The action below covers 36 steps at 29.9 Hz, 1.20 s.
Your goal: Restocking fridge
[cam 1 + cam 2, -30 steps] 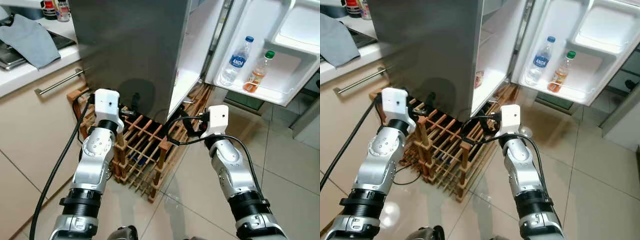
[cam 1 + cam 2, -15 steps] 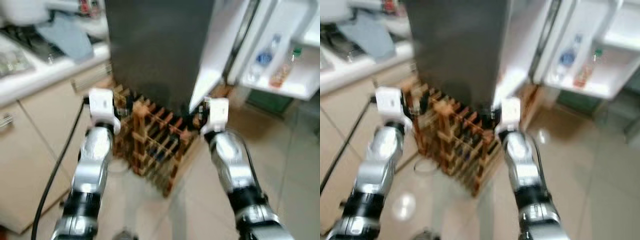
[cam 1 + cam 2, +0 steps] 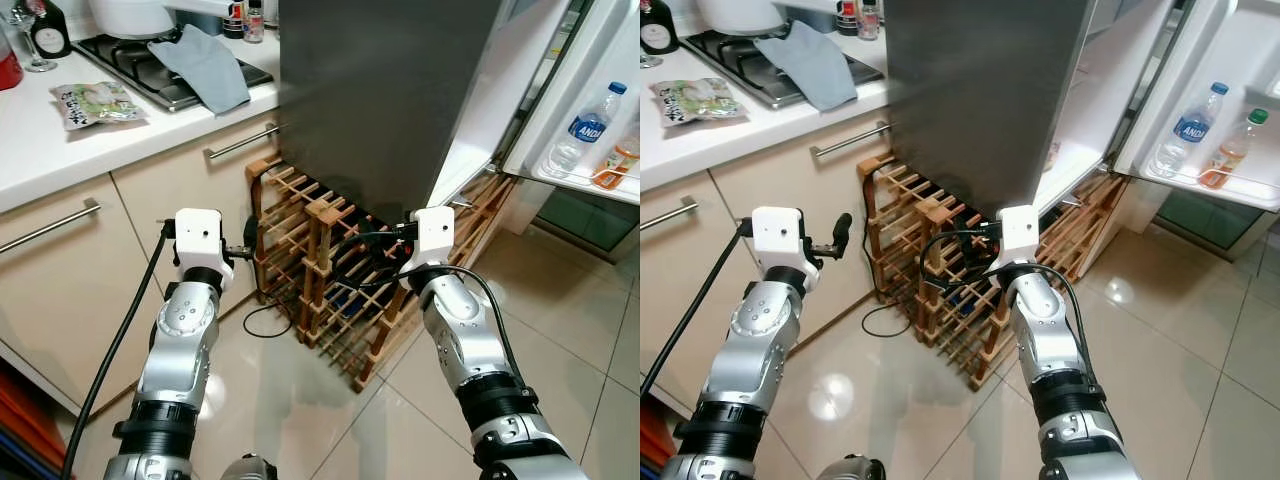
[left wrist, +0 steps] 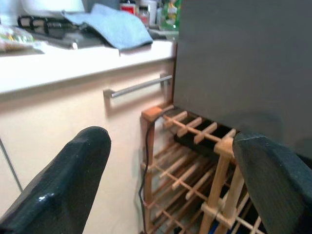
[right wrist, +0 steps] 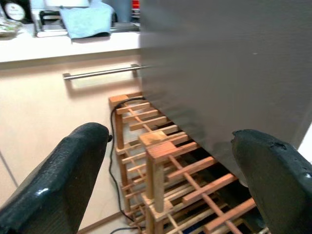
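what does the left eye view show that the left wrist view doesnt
Left eye view alone: the open fridge door with a water bottle and an orange drink bottle on its shelf, a food packet on the counter, and both arms with the left tool and right tool.

Left wrist view alone: a close look between the left tool's open black fingers.

Both: the wooden rack, the dark fridge side, the blue cloth on the stove, the drawer handle.
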Motion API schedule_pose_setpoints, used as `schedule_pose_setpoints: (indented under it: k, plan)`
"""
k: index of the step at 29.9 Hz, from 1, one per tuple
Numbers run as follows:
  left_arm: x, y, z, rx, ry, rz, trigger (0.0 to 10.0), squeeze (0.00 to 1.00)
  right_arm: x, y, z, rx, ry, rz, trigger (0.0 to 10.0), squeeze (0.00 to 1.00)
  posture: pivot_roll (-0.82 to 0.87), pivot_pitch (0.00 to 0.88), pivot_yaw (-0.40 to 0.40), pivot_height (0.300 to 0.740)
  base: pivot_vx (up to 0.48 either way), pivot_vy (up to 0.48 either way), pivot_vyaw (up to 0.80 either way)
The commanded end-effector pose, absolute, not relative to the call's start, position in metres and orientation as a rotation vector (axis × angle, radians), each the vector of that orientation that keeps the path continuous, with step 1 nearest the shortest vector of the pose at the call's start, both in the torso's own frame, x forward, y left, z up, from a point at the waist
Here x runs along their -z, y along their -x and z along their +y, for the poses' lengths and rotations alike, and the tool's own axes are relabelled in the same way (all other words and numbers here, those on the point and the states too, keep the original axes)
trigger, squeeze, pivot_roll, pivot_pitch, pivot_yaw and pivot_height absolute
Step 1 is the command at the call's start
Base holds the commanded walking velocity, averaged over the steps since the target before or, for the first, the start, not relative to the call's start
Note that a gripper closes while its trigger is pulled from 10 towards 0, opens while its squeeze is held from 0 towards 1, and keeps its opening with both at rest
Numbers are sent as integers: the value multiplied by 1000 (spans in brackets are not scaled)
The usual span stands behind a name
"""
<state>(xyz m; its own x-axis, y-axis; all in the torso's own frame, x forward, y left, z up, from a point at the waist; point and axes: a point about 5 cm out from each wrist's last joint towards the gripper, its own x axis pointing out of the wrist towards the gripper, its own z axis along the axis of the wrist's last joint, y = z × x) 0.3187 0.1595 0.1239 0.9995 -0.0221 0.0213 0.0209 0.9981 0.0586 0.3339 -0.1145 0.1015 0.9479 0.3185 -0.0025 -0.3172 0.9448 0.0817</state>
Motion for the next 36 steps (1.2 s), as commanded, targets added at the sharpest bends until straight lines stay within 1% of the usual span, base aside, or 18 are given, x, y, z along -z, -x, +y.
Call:
schedule_pose_setpoints:
  k: [1, 2, 4, 5, 8, 12, 14, 15, 17, 18, 23, 24, 26, 27, 28, 32, 34, 36]
  plan:
    - [-135, -326, 150, 44, -40, -69, 10000, 0, -104, -335, -116, -326, -81, 3, 10000, 0, 4, 0, -36, 740, 0, 0, 0]
    - [-138, -327, 150, 51, -17, -80, 10000, 0, -105, -335, -116, -333, -80, -3, 10000, 0, -4, 0, -35, 740, 0, 0, 0]
    - [-140, -330, 150, 40, -59, -87, 10000, 0, -107, -335, -117, -348, -70, -14, 10000, 0, -8, 0, -32, 740, 0, 0, 0]
    - [-141, -333, 152, 13, -97, -85, 10000, 0, -106, -334, -119, -356, -66, -15, 10000, 0, -16, 0, -31, 740, 270, -394, 0]
    - [-143, -338, 153, -19, -129, -86, 10000, 0, -105, -333, -123, -355, -66, -11, 10000, 4, -27, 0, -28, 740, 269, -395, 0]
    - [-141, -339, 152, -12, -128, -82, 10000, 0, -107, -333, -131, -310, -93, -13, 10000, 12, -37, 0, -22, 740, 275, -392, 0]
    - [-136, -335, 159, -32, -121, -57, 10000, 0, -104, -332, -137, -274, -103, 0, 10000, 16, -37, 0, -19, 740, 292, -379, 0]
    - [-133, -333, 164, -49, -114, -41, 10000, 0, -102, -332, -140, -267, -100, 11, 10000, 35, -34, 0, -19, 740, 296, -375, 0]
    - [-124, -329, 174, -94, -67, 11, 10000, 0, -97, -330, -142, -261, -86, 27, 10000, 114, -26, 0, -23, 740, 300, -373, 0]
    - [-122, -328, 176, -107, -57, 19, 10000, 0, -96, -330, -143, -257, -83, 32, 10000, 118, -26, 0, -24, 740, 311, -360, 0]
    - [-118, -329, 176, -124, -21, 32, 10000, 0, -93, -333, -144, -218, -82, 64, 10000, 110, -20, 0, -31, 740, 253, -286, 101]
    - [-121, -333, 173, -112, -32, 29, 10000, 0, -90, -337, -148, -164, -86, 100, 10000, 0, -21, 0, -34, 740, 0, 0, 0]
    - [-123, -335, 172, -105, -51, 20, 10000, 0, -90, -338, -150, -159, -100, 103, 10000, 0, -21, 0, -34, 740, 0, 0, 0]
    - [-122, -335, 174, -118, -56, 27, 10000, 0, -91, -338, -152, -152, -85, 98, 10000, 24, -25, 0, -33, 740, 0, 0, 0]
    - [-120, -334, 176, -132, -42, 40, 10000, 0, -91, -337, -154, -142, -76, 96, 10000, 47, -28, 0, -32, 740, 0, 0, 0]
    - [-116, -331, 185, -183, 43, 61, 10000, 0, -91, -335, -158, -138, -75, 92, 10000, 71, -33, 0, -33, 740, 0, 0, 0]
    - [-113, -331, 184, -179, 144, 69, 10000, 0, -89, -333, -157, -147, -81, 90, 10000, 90, -31, 0, -36, 740, 0, 0, 0]
    - [-113, -332, 185, -180, 156, 69, 10000, 0, -89, -332, -157, -148, -84, 91, 10000, 90, -31, 0, -36, 740, 0, 0, 0]
